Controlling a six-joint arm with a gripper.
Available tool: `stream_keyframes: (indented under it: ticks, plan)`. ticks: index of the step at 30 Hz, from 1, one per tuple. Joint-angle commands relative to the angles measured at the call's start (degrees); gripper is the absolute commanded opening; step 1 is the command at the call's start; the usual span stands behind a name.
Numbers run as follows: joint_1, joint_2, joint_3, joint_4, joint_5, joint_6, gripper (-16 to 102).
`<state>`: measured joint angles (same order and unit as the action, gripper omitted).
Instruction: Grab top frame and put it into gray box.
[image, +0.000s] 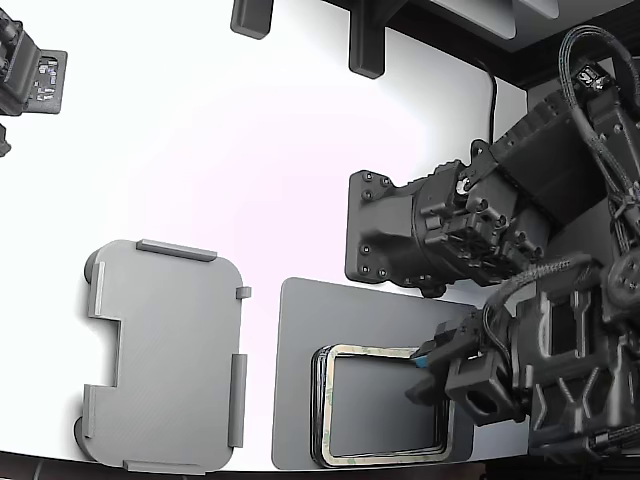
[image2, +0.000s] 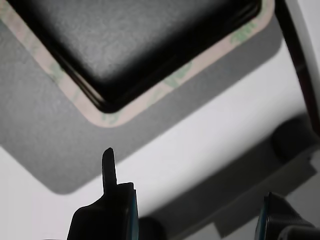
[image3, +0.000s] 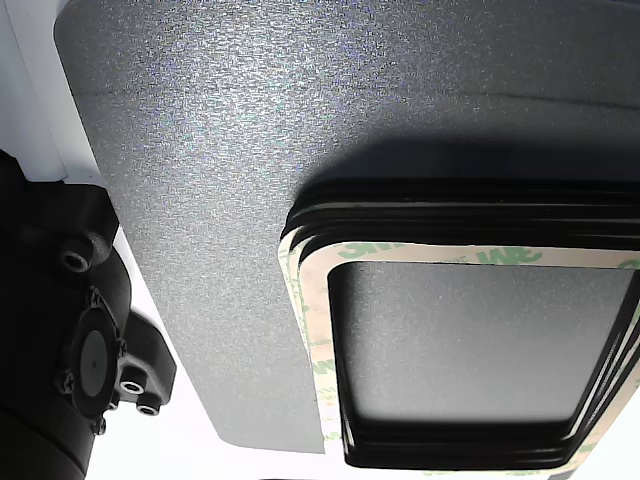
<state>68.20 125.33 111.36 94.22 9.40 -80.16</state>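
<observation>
Exterior view: open pincer (image: 432, 372) overhangs top frame (image: 383, 351) on dark mat (image: 300, 340); gray box (image: 165, 355) sits apart.

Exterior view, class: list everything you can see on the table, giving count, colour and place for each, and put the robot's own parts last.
Top frame: one, tan-beige with green patches, lying on top of the pile at the lower middle of the exterior view.
Pile of frames: one stack, dark-edged, on the mat under the top frame; how many it holds cannot be told.
Mat: one, darker gray, flat, under the pile.
Gray box: one, light gray, nothing in it, at the exterior view's lower left, apart from the mat.
Table: one, white.
Gripper: one, black, jaws open, at the frame's edge on the exterior view's right, holding nothing.
</observation>
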Motion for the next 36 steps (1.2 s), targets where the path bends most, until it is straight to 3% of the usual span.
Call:
stream_keyframes:
  ticks: [1,9,15,18,26,36]
  plan:
    - [2.4,-1.8,-2.7,0.3,-0.9,4.2,100]
    - [9.2,-13.5,-8.1,0.4,-2.6,3.1,100]
    - [12.7,-22.6,-14.9,0.5,-4.1,1.0,89]
    - [14.4,-25.6,-16.3,0.5,-4.7,0.8,97]
    - [15.8,-31.6,-20.6,0.5,-8.1,2.1,93]
    - [19.6,-38.1,-23.3,0.1,-6.8,2.1,82]
